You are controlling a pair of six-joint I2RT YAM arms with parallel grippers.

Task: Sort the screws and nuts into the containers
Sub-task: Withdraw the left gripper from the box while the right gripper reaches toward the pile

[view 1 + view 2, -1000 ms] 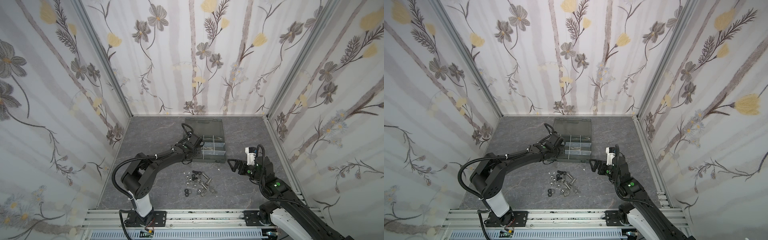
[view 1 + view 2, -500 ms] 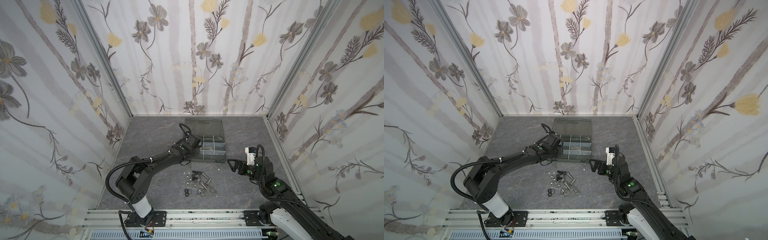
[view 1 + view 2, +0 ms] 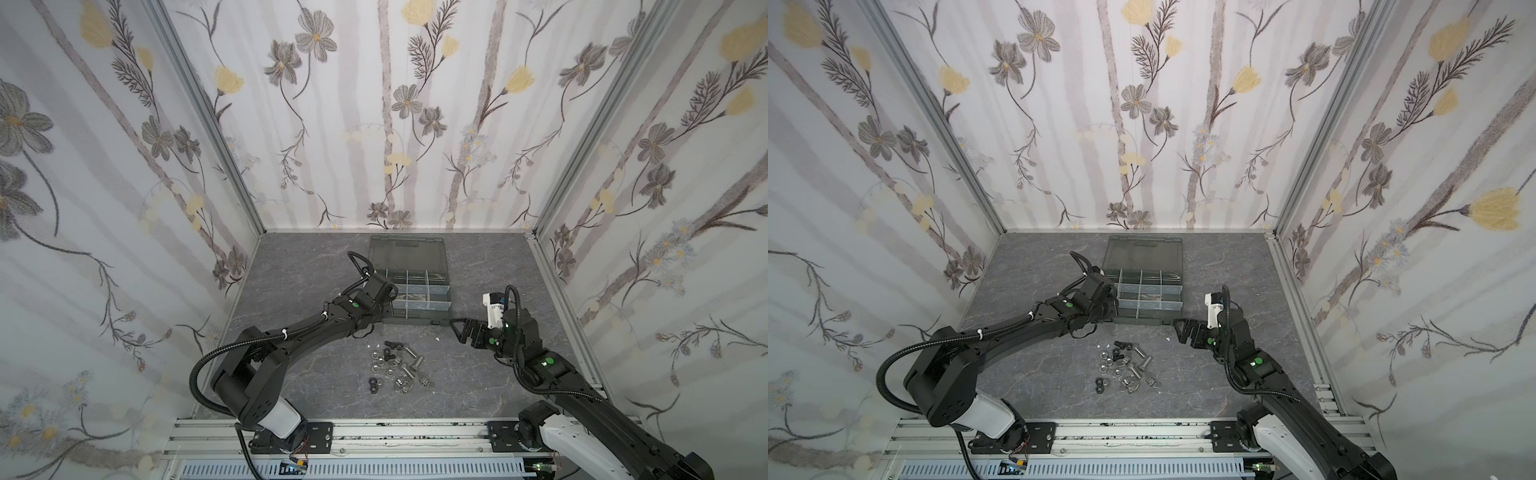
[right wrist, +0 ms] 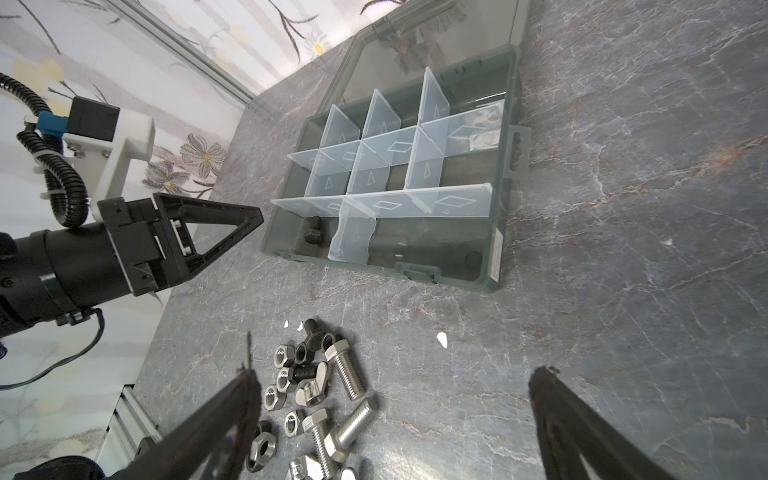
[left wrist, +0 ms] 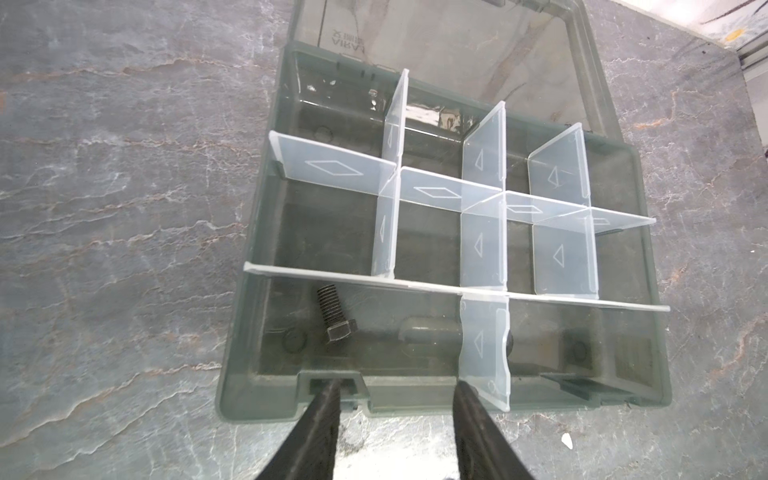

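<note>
The organiser case [image 3: 420,319] lies open, and pale partitions divide it into the containers [image 5: 419,249]. One black screw [image 5: 335,316] rests in the case's front corner cell, also seen in the right wrist view [image 4: 312,232]. My left gripper [image 5: 397,384] is open and empty, its tips at the case's front wall [image 3: 386,297]. Loose screws and nuts sit in a pile [image 3: 395,365] on the table in front of the case. The pile holds silver bolts [image 4: 345,370], hex nuts [image 4: 284,355] and a wing nut [image 4: 311,390]. My right gripper [image 4: 395,374] hangs wide open to the right of the pile [image 3: 459,328].
The case's smoky lid [image 3: 407,249] lies flat behind the cells, towards the back wall. Small white flecks [image 4: 441,340] dot the grey marbled table [image 3: 299,282] between pile and case. Flowered walls enclose the table on three sides. An aluminium rail [image 3: 395,436] runs along the front.
My left gripper has drawn back from over the case's cells to its front edge, and its jaws stand wider apart. The right arm has moved slightly to the left.
</note>
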